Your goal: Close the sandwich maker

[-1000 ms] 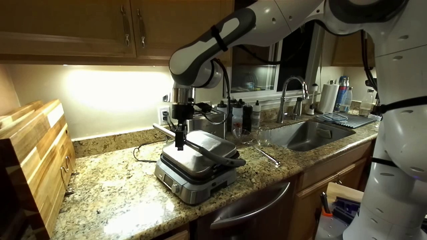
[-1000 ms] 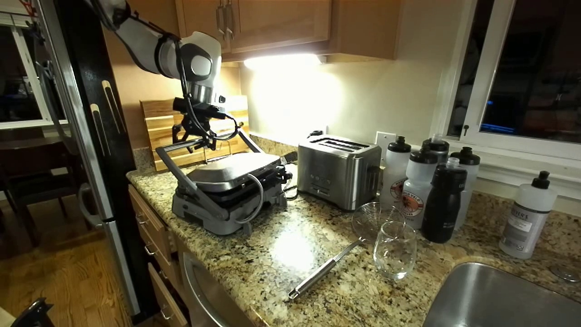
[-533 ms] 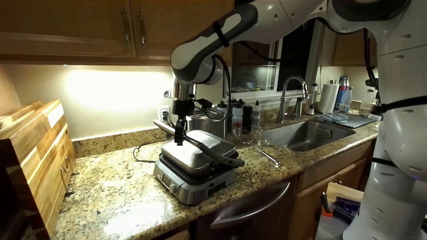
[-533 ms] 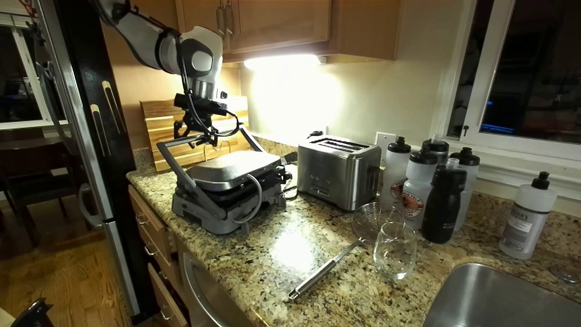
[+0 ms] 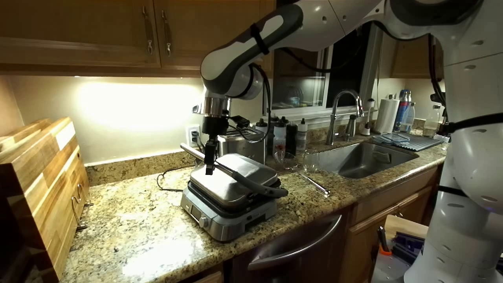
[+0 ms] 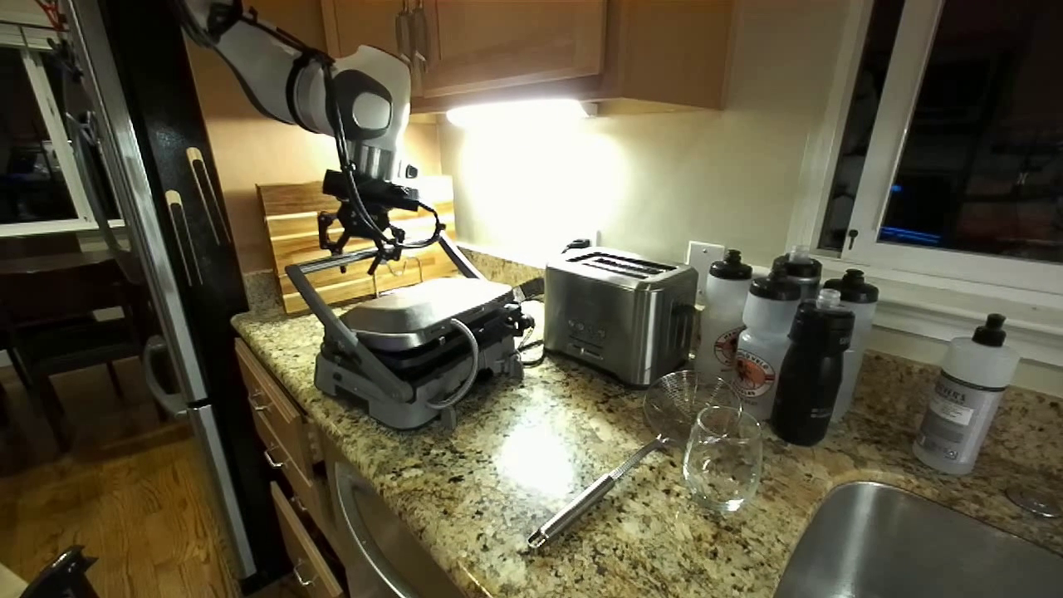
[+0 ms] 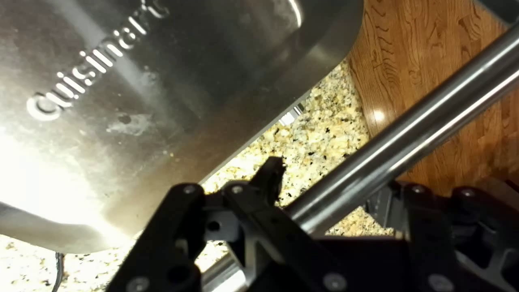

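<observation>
The silver sandwich maker (image 5: 232, 179) stands on the counter in both exterior views. Its lid (image 6: 432, 309) lies low over the base, with a dark gap between them. The bar handle (image 6: 328, 264) stands raised above the lid's front. In the wrist view the lid (image 7: 162, 81) shows the Cuisinart lettering, and the handle bar (image 7: 405, 138) runs diagonally across. My gripper (image 5: 210, 169), also in an exterior view (image 6: 358, 267), points down at the handle. In the wrist view its fingers (image 7: 330, 178) are apart, with the bar passing between them; counter shows between the fingers and the bar.
A steel toaster (image 6: 619, 311) stands behind the sandwich maker. Several bottles (image 6: 772, 340), a stemless glass (image 6: 722, 461) and a strainer (image 6: 585, 502) are beside it. Wooden boards (image 5: 43, 188) stand at the far end. The sink (image 5: 393, 163) and wall cabinets (image 5: 212, 35) border the area.
My gripper has risen slightly and shifted a little around the handle, its fingers now farther apart. The sandwich maker has shifted very slightly; its lid looks the same.
</observation>
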